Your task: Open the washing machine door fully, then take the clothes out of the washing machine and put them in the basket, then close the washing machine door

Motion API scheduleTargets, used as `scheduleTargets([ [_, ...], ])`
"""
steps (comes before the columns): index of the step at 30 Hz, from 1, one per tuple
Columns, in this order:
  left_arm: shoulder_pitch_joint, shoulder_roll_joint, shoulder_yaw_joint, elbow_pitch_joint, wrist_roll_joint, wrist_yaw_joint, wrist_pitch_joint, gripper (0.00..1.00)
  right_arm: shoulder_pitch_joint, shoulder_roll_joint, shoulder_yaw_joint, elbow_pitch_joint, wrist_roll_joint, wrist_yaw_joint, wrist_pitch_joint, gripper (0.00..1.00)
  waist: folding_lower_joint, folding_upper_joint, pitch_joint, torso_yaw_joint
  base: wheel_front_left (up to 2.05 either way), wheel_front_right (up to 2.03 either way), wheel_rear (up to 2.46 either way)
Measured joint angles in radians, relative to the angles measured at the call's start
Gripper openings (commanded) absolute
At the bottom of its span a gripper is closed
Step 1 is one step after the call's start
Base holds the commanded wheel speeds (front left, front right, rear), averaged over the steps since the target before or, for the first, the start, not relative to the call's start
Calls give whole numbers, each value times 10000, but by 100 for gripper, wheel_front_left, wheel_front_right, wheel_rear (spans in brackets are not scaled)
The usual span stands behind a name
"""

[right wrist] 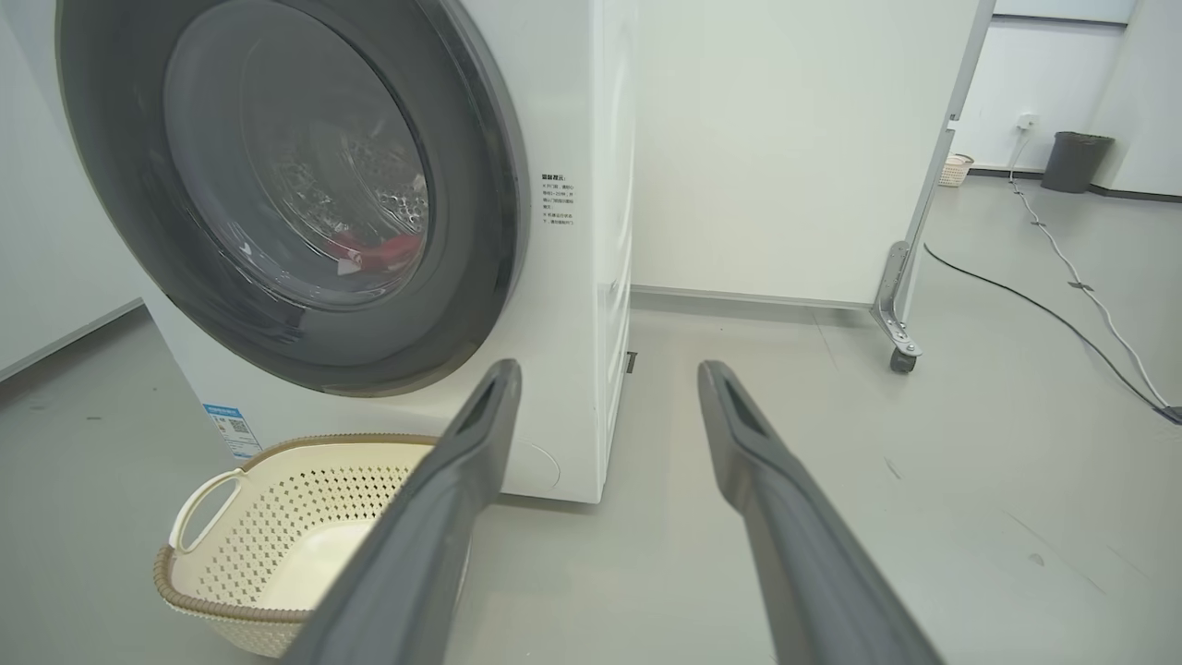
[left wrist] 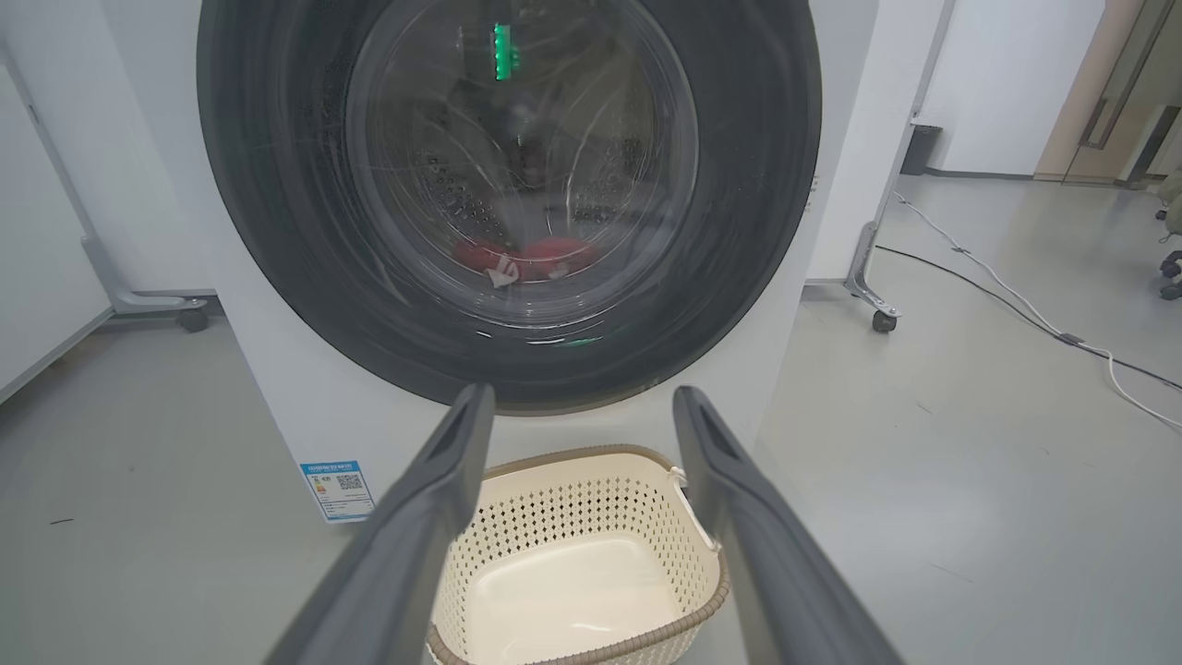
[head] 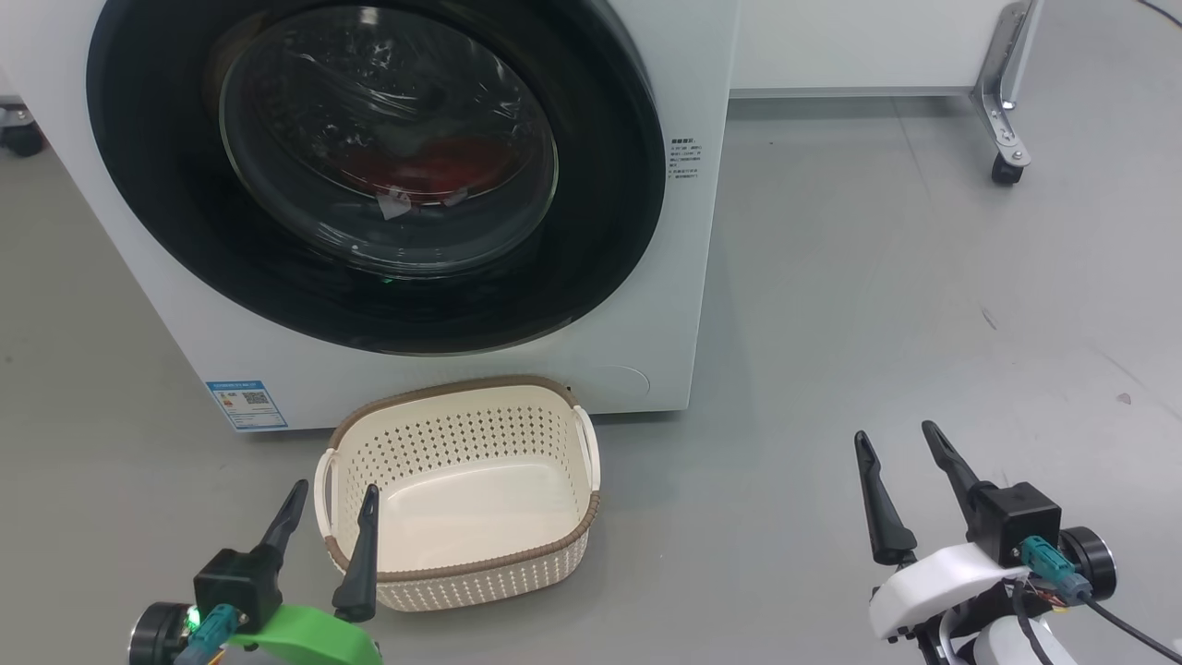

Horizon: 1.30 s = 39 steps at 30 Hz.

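Note:
The white washing machine fills the upper left of the head view, its round black-rimmed door shut flat against the front. Red clothes lie low in the drum behind the glass, and the clothes also show through the glass in the left wrist view. The cream basket sits on the floor just below the door, with nothing in it. My left gripper is open at the basket's near left rim. My right gripper is open over bare floor, well right of the basket.
A white partition on a castor foot stands behind and right of the machine. A white cable and a black cable run across the grey floor at the far right, near a dark bin. A blue-and-white sticker marks the machine's lower left.

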Motion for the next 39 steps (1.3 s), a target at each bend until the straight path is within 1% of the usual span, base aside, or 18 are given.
scheduleTargets([
  [4,0,-82,52,90,-86,6,0,100,93,61,-107,-2,0,-12,0,100,0,0,-10,7,0,0,0],
  [22,-105,-111,109,322,-173,31,0,100,266,165,-337,-31,0,-6,0,100,0,0,-11,52,0,0,0],
  [23,-120,-115,109,324,-173,31,0,100,266,176,-345,-33,0,0,0,84,0,0,-9,55,0,0,0],
  [25,-157,-123,109,326,-171,31,0,100,267,211,-372,-35,2,6,0,0,0,0,-3,61,0,0,0],
  [31,-193,-125,117,330,-84,33,0,100,268,265,-414,-27,2,67,0,0,0,0,18,81,0,0,0],
  [35,-198,-128,130,328,-75,88,0,100,268,295,-460,-19,35,188,0,0,0,0,36,92,0,0,0],
  [39,-203,-130,130,328,-50,90,0,100,268,439,-662,-73,401,288,0,0,0,0,68,105,0,0,0],
])
